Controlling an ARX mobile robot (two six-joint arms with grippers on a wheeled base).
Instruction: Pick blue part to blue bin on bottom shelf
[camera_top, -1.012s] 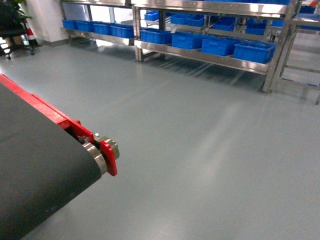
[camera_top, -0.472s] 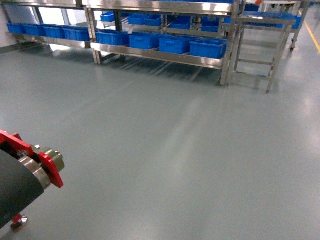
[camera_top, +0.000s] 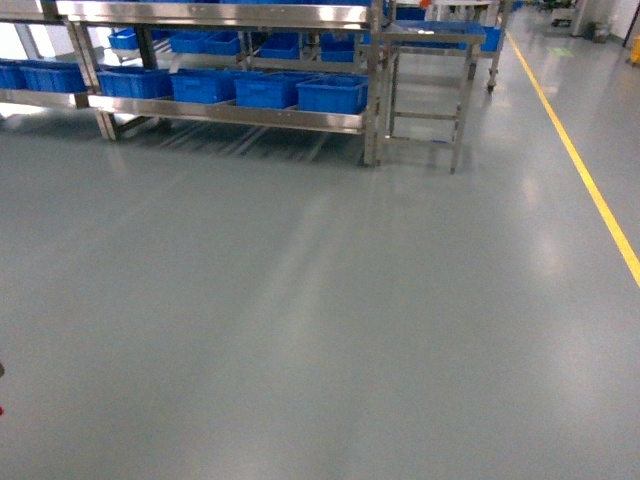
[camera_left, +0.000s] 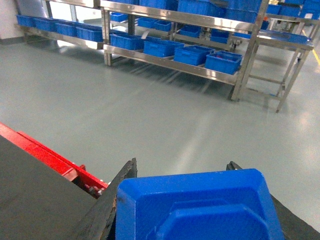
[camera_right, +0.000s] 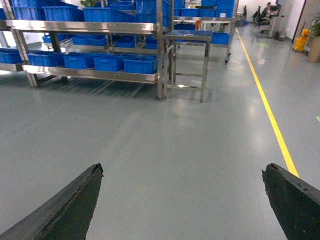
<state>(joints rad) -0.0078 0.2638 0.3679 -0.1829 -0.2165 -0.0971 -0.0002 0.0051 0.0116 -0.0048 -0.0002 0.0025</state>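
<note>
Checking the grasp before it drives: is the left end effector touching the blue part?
Touching. Left wrist view shows the blue part wedged between the left end effector fingers.

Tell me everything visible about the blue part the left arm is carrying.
The blue part fills the bottom of the left wrist view, seen close up. It looks like glossy moulded plastic, solid blue, with a flat face, bevelled corners and a raised stepped panel in its middle. It sits between the two dark fingers of the left end effector, which flank it on either side. Its lower portion is cut off by the frame. Behind it lie the grey floor and a black belt with a red frame.
</note>
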